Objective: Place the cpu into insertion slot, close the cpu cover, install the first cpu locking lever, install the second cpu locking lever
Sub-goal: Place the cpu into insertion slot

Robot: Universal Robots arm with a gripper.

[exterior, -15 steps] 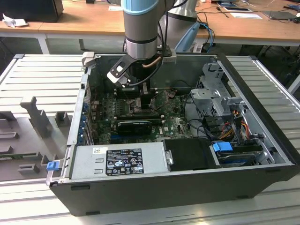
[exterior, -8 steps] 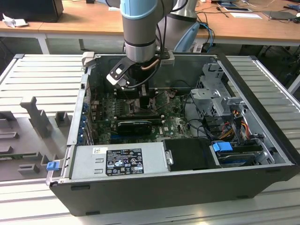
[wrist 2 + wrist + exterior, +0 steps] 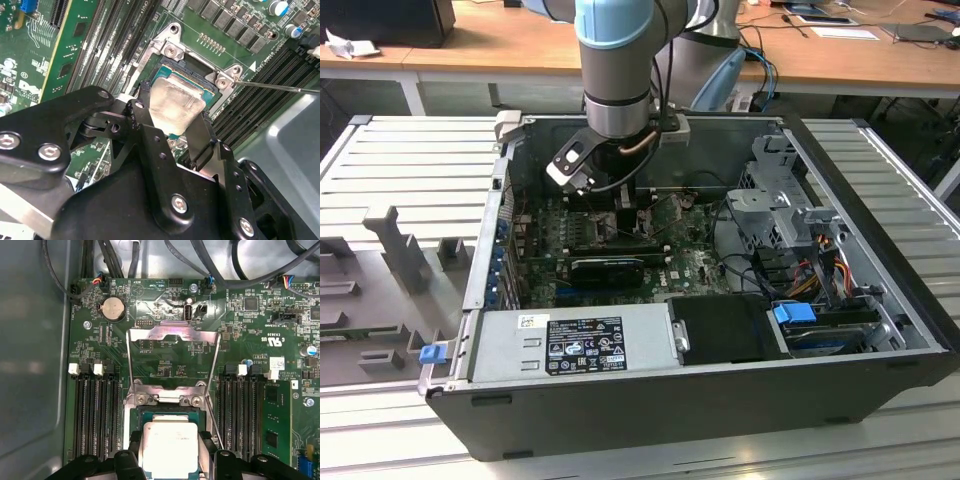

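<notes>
The step in hand is the first one: placing the cpu (image 3: pixel 176 106) into the slot (image 3: pixel 166 399). In both wrist views the jaws are closed on the cpu, pinching two opposite edges with its pale silver face up. The chip sits directly over the slot's square opening, and its green border lies inside the slot's frame. Whether it hangs just above the contacts or already rests on them cannot be told from these angles.

The cover (image 3: pixel 172 334) stands swung up and back from the slot at the hinge side, leaving the opening free. The two levers (image 3: pixel 129 360) are thin wire rods, one at each side of the slot, raised toward the cover and not latched. None of the three later steps looks done.

In the exterior view the arm (image 3: pixel 615 60) reaches down into the open case (image 3: pixel 720 400), with the jaws low over the part of the board (image 3: pixel 175 365) that carries the slot.

By my reading, seating the chip calls for a level, square approach. Its edges should run parallel to the slot's frame, with no tilt and very little force, since the contacts beneath are likely delicate. The jaws sit close inside the slot's frame, so there is probably little room for them to spread.
</notes>
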